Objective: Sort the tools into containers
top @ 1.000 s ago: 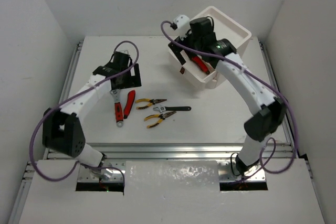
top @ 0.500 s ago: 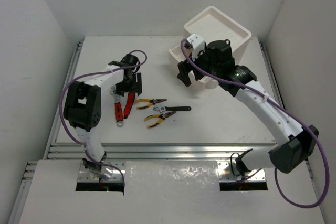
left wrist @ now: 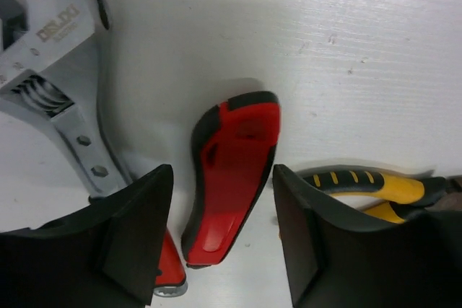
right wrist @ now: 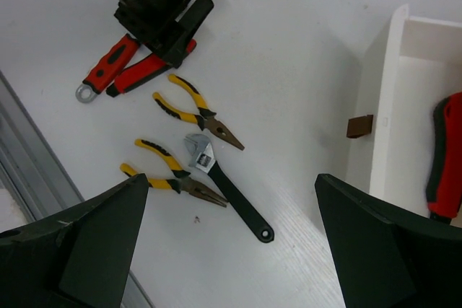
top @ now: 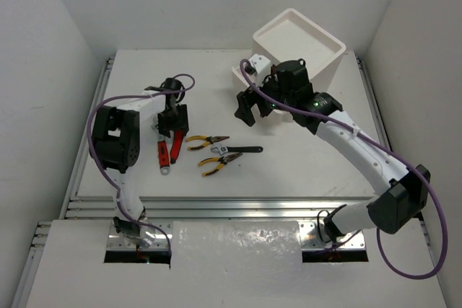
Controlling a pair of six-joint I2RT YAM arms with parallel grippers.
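Top: left tool [top: 173, 119] is hanging over red/black utility knife [top: 177, 148], desk [top: 303, 167] 9 o'clock; container [top: 292, 12] is sitting at 1. Right tool [top: 245, 106] is hanging spread, empty, nr container.
L wrist: fingers [left wrist: 130, 236] are straddling knife mid-body; clenched or not, can't tell. Prob. light, rigid, slick plastic; take across waist.
R wrist: red/black item [right wrist: 444, 156] is lying in container.

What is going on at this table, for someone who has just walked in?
Two robot arms are sorting hand tools into a white container. The left gripper straddles a red-and-black utility knife on the table, jaws either side but not yet clamped. The right gripper hangs open and empty beside the container, which already holds a red-and-black tool. A red-handled wrench, two yellow-handled pliers and a black-handled wrench lie on the table.
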